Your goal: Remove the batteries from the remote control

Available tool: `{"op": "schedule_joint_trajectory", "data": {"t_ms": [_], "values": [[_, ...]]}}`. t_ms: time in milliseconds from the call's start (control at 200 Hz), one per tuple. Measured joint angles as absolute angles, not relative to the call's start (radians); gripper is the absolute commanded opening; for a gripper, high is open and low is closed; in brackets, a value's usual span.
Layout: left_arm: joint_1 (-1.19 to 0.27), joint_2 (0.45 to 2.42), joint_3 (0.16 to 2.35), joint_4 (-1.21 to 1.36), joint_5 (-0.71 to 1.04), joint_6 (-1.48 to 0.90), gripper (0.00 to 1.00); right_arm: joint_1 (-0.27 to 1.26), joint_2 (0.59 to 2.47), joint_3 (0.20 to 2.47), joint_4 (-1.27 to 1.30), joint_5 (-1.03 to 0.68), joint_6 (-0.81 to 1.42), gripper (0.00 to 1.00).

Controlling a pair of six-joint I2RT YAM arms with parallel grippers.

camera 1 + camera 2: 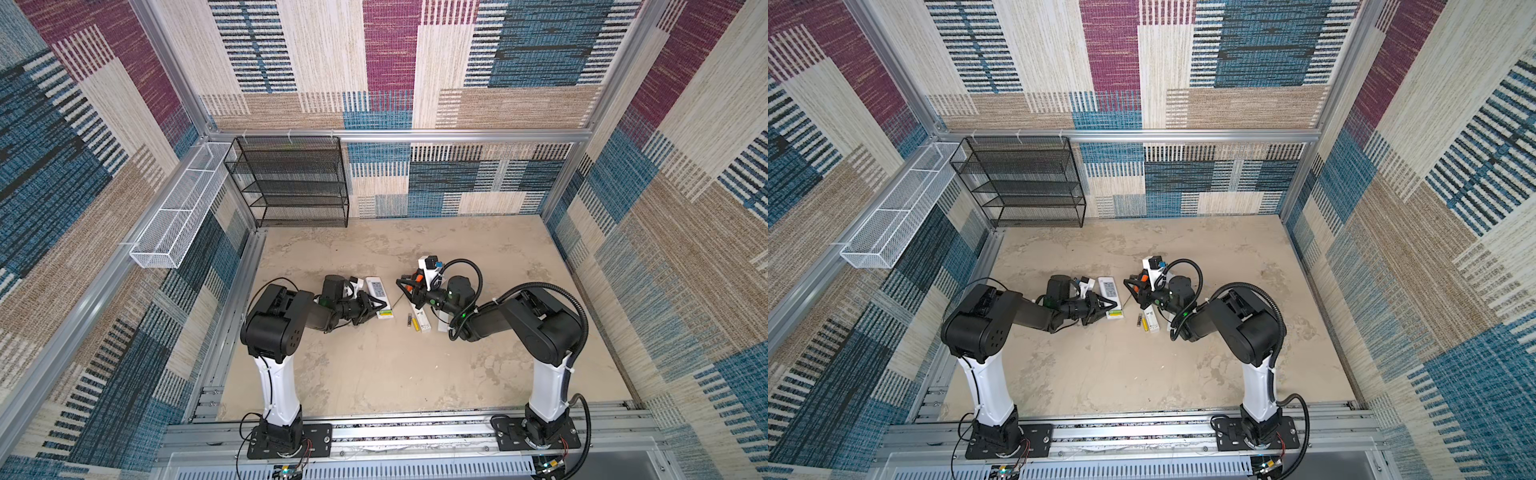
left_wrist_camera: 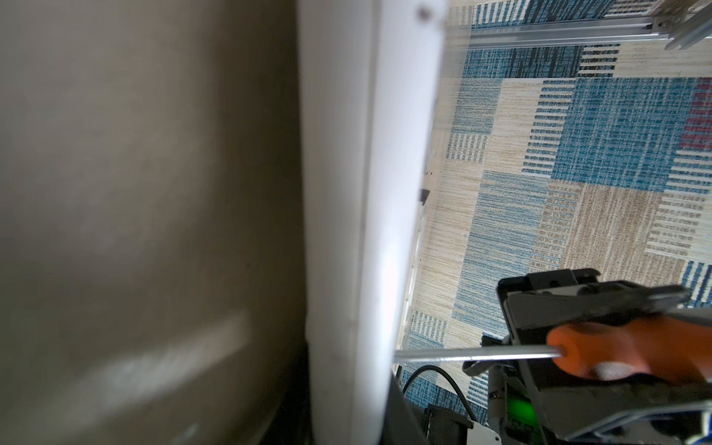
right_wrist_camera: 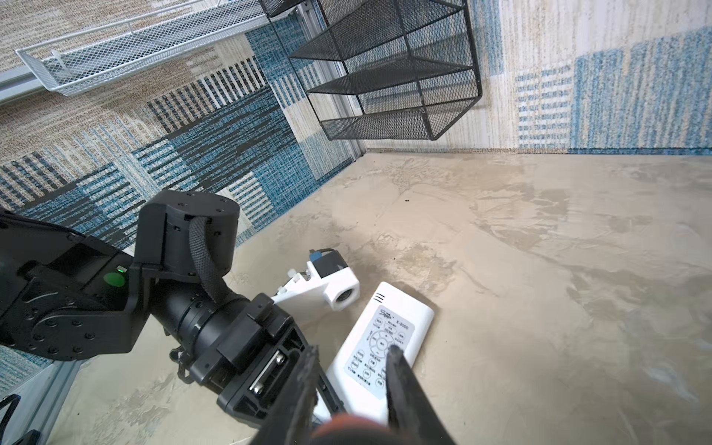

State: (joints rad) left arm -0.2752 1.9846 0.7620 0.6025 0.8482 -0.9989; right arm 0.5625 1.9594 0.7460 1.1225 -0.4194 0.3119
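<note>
Remote control (image 3: 389, 327) sits near the middle of the bench (image 1: 374, 374), a little toward the left edge. Its buttons show from above. The left gripper (image 1: 379, 308) has its fingers pinching the end of the remote nearest the front edge. I think it holds on so the remote cannot slide while the other arm works on it.

The right gripper (image 1: 406, 286) has its fingers squeezed on the orange handle of a screwdriver (image 2: 635, 354). The thin metal rod points at the white side of the remote. In the left wrist view its tip goes out of sight behind that side, so I cannot tell if it touches. It is probably there to pry a battery loose.

The batteries are small thin sticks. Two batteries lie loose on the bench between the two arms, closer to the front edge than the remote. One is yellow, the other dark grey. They lie just beside a long white piece (image 1: 422, 322), maybe the cover. A yellow-green strip (image 1: 385, 313) shows at the held end of the remote. That looks like a battery inside, but it is too small to be sure.
</note>
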Motion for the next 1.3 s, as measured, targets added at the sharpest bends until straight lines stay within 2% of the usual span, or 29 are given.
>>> {"op": "schedule_joint_trajectory", "data": {"t_ms": [330, 631, 756, 886, 1022, 1297], "values": [[-0.275, 1.995, 0.772, 0.599, 0.864, -0.992, 0.14, 0.572, 1.968, 0.751, 1.119, -0.424, 0.285, 0.00], [-0.276, 1.989, 0.770, 0.566, 0.906, -0.957, 0.16, 0.559, 2.006, 0.649, 1.350, -0.433, 0.495, 0.00], [-0.278, 1.974, 0.770, 0.529, 0.920, -0.938, 0.16, 0.559, 1.965, 0.630, 1.318, -0.436, 0.560, 0.00], [-0.287, 1.940, 0.769, 0.494, 0.874, -0.944, 0.16, 0.570, 1.893, 0.593, 1.312, -0.537, 0.664, 0.00], [-0.283, 1.903, 0.759, 0.454, 0.843, -0.950, 0.16, 0.547, 1.852, 0.570, 1.327, -0.538, 0.736, 0.00], [-0.284, 1.847, 0.758, 0.363, 0.812, -0.961, 0.16, 0.544, 1.760, 0.554, 1.278, -0.507, 0.729, 0.00]]}}
